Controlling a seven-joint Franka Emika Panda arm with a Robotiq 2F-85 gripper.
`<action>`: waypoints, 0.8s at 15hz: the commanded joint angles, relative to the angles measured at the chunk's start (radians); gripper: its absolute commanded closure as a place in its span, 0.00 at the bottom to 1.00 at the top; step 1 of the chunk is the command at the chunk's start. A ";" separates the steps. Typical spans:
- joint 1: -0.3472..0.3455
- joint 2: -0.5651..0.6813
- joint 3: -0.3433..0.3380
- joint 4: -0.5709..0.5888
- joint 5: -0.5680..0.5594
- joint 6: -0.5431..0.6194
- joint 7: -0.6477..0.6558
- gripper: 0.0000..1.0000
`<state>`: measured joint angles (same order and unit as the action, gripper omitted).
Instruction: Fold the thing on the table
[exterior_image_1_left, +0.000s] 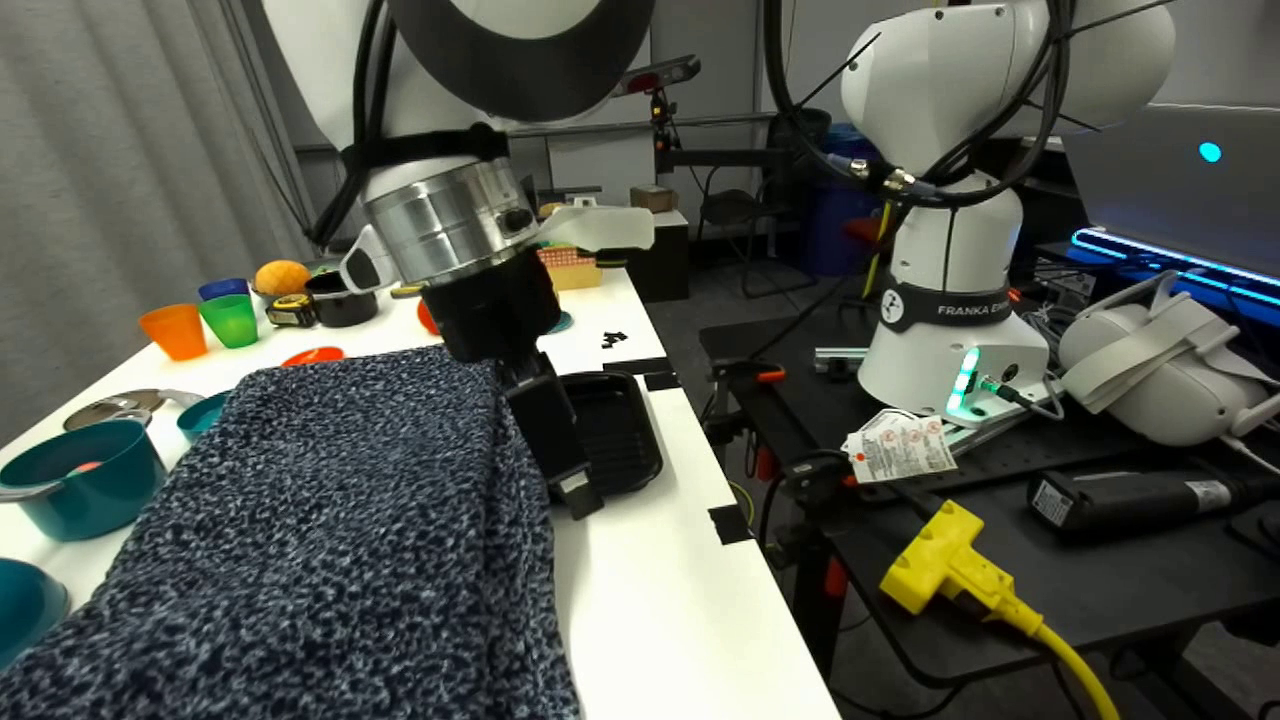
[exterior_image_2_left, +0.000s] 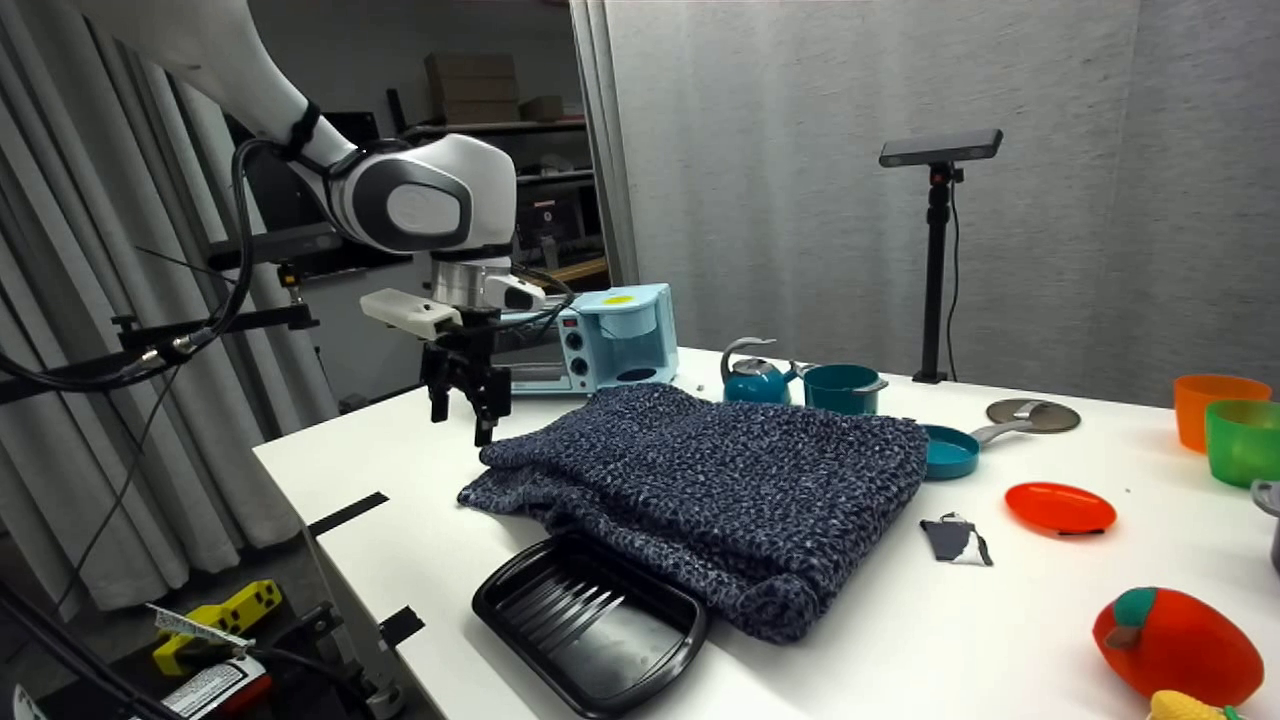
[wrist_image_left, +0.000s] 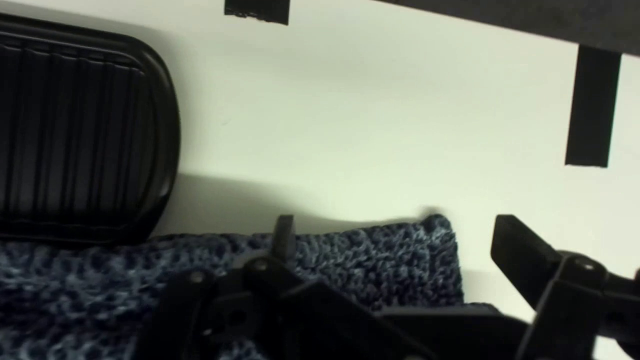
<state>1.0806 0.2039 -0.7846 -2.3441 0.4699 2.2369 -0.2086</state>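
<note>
The large navy-and-black speckled cloth lies folded in layers on the white table (exterior_image_1_left: 680, 600); the cloth shows in both exterior views (exterior_image_1_left: 320, 500) (exterior_image_2_left: 720, 470). Its near layers look uneven at one edge. My gripper (exterior_image_2_left: 462, 425) is open and empty, pointing down near one corner of the cloth and apparently a little above it. In the wrist view, the cloth's corner (wrist_image_left: 390, 260) appears between the two spread fingers of the gripper (wrist_image_left: 395, 220). One finger is over the cloth, the other over bare table beside it. The gripper's lower parts hide some of the cloth.
A black tray (exterior_image_2_left: 590, 640) lies right against the cloth's edge. A light-blue toaster oven (exterior_image_2_left: 625, 335) stands behind the gripper. Teal pots (exterior_image_2_left: 842, 388), a teal pan (exterior_image_2_left: 950, 452) and a red plate (exterior_image_2_left: 1060, 508) lie beyond the cloth. Black tape (wrist_image_left: 593, 107) marks the table's edge.
</note>
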 joint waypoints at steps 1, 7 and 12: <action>-0.261 0.053 0.276 0.074 0.069 -0.061 -0.178 0.00; -0.438 0.018 0.463 0.048 -0.017 -0.005 -0.097 0.00; -0.645 0.045 0.700 0.053 -0.124 0.053 -0.136 0.00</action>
<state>0.5903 0.2478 -0.2505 -2.2889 0.4236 2.2474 -0.3288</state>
